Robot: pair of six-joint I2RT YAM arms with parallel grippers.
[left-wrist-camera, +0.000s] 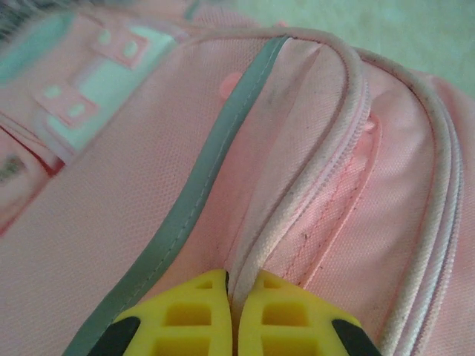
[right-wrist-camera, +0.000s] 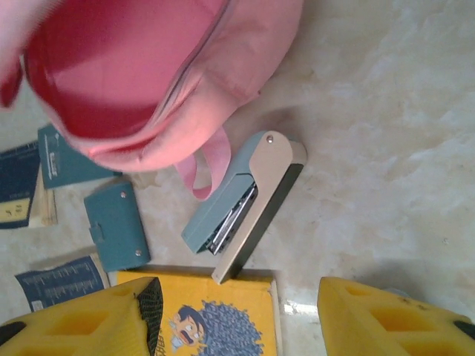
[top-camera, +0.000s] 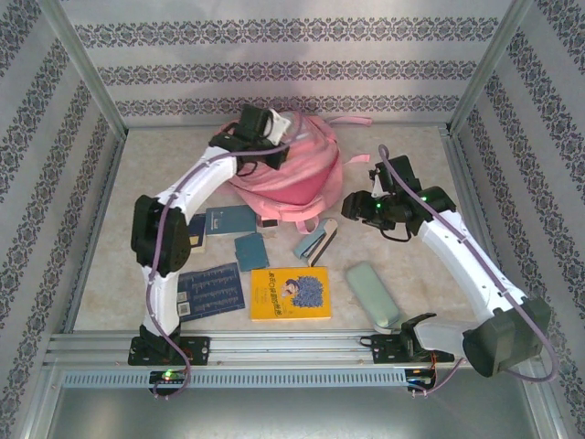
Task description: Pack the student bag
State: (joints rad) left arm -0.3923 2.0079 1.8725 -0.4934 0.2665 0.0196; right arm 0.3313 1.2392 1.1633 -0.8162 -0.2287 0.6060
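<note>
The student bag (top-camera: 292,169) lies at the upper centre of the overhead frame on the surface (top-camera: 155,174). Its darker pink mouth faces the bottom of the frame, toward the loose items. The left gripper (left-wrist-camera: 231,285) is clenched on the bag's pale piped edge beside the zip, at the bag's upper left in the overhead view. In the left wrist view its yellow fingers meet with the piping pinched between them. Judging by this, the left arm is holding the opening up.

The right gripper (right-wrist-camera: 237,293) hangs released with nothing between its jaws, just beside the bag's right edge, so the mouth lies to its left in the overhead view. In the right wrist view the mouth is at the upper left and the stapler (right-wrist-camera: 241,200) lies mid-frame, above the gap between the fingers. The stapler's long axis runs from lower left to upper right, and its lower end is near the yellow book (top-camera: 291,293). The right arm is the free one and the nearer to the stapler. To pick it up, the jaws would probably have to close across that diagonal.

The bag is the only container, and the part of its interior that shows holds nothing; deeper in is hidden. The teal wallet (top-camera: 250,251), teal book (top-camera: 230,219), dark blue booklet (top-camera: 210,291) and pale green pencil case (top-camera: 372,294) all lie outside it.
</note>
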